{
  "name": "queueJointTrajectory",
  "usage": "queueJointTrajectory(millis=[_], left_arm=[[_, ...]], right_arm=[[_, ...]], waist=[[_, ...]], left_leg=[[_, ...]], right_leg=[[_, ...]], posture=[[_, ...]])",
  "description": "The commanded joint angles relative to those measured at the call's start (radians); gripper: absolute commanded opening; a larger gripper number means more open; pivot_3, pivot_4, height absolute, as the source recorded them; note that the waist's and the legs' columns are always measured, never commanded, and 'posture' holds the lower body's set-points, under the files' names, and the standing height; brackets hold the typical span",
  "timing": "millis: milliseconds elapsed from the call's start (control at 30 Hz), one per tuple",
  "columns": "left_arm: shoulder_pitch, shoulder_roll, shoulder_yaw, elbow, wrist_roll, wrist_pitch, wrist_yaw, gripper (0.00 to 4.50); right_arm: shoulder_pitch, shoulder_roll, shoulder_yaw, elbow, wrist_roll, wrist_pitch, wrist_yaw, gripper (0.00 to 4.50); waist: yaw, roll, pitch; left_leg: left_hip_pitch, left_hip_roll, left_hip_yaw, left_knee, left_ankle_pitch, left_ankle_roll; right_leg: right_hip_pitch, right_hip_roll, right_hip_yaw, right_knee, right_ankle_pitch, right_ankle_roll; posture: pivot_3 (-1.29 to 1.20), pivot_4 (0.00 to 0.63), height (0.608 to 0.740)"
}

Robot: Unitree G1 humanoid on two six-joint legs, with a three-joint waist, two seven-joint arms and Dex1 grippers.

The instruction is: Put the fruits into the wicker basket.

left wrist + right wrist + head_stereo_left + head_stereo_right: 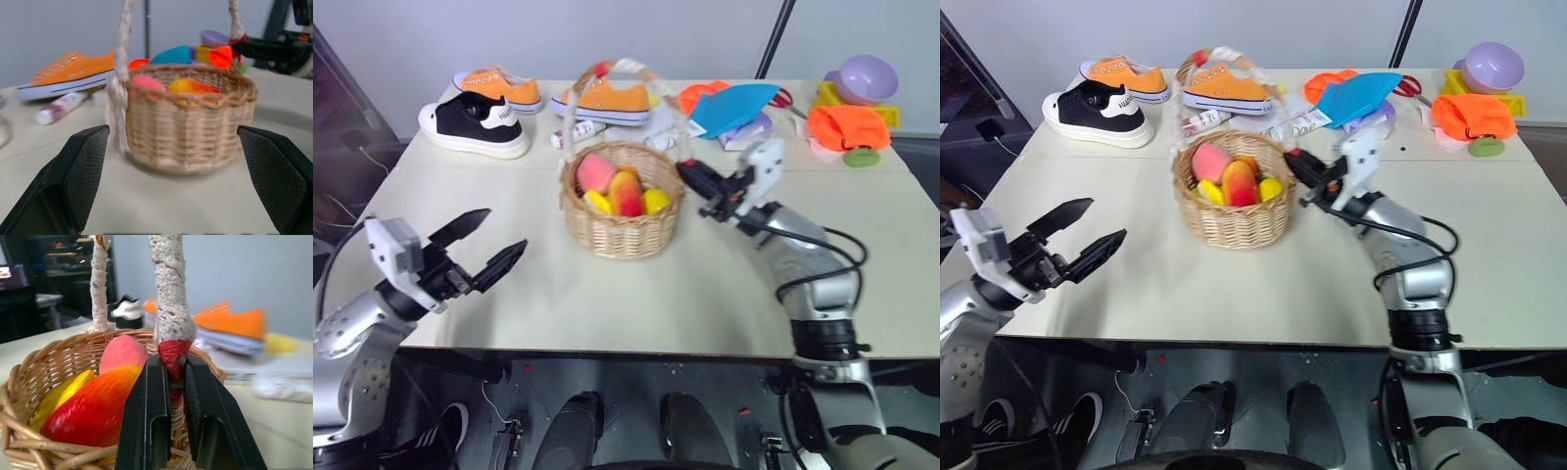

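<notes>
Now | right claw point(172, 382) pinching wicker basket point(623, 211) handle base | left claw point(480, 247) spread wide, holding nothing

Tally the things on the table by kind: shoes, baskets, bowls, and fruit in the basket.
Shoes: 3 (black, orange, orange)
Baskets: 1
Bowls: 1
Fruit in basket: at least 2, peach and mango; yellow pieces unclear
Total: at least 7
</notes>
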Motion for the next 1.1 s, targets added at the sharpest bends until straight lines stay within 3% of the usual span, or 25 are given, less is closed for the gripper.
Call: queueJointTrajectory(millis=[33,233,533,1000,1100], left_arm=[[-0.082,0.003,-0.088,0.044,0.02,-0.005,-0.04,4.5],[-0.249,-0.017,-0.255,0.202,0.123,-0.085,-0.153,4.5],[-0.449,-0.109,-0.373,0.396,0.177,-0.161,-0.264,4.5],[-0.454,-0.119,-0.377,0.436,0.206,-0.194,-0.302,4.5],[-0.44,-0.115,-0.372,0.423,0.205,-0.192,-0.299,4.5]], right_arm=[[0.063,-0.084,-0.173,-0.056,0.034,-0.022,-0.029,0.03],[0.208,-0.162,-0.355,-0.085,0.01,-0.093,-0.092,0.03],[0.342,-0.142,-0.552,-0.092,-0.008,-0.177,-0.251,0.03],[0.423,-0.054,-0.554,-0.055,0.0,-0.253,-0.339,0.03],[0.421,-0.039,-0.544,-0.053,0.0,-0.254,-0.352,1.35]], waist=[[0.001,0.0,0.0],[-0.006,0.001,0.0],[-0.005,0.002,0.0],[-0.007,0.003,0.0],[-0.006,0.003,0.0]], left_leg=[[0.0,0.0,0.0,0.0,0.0,0.0],[0.0,0.0,0.002,-0.001,0.0,0.001],[0.001,0.0,0.003,-0.001,0.0,0.001],[0.002,0.0,0.003,-0.001,0.0,0.001],[0.002,0.0,0.003,-0.001,0.0,0.001]], right_leg=[[0.001,0.0,0.0,-0.001,0.0,0.0],[0.001,0.0,0.001,-0.002,0.0,0.0],[0.001,0.001,0.002,-0.002,0.0,0.001],[0.002,0.001,0.002,-0.001,0.0,0.001],[0.002,0.001,0.002,-0.001,0.0,0.001]], posture=[[0.0,0.15,0.74],[0.0,0.15,0.74],[0.0,0.15,0.74],[0.0,0.15,0.74],[0.0,0.15,0.74]])
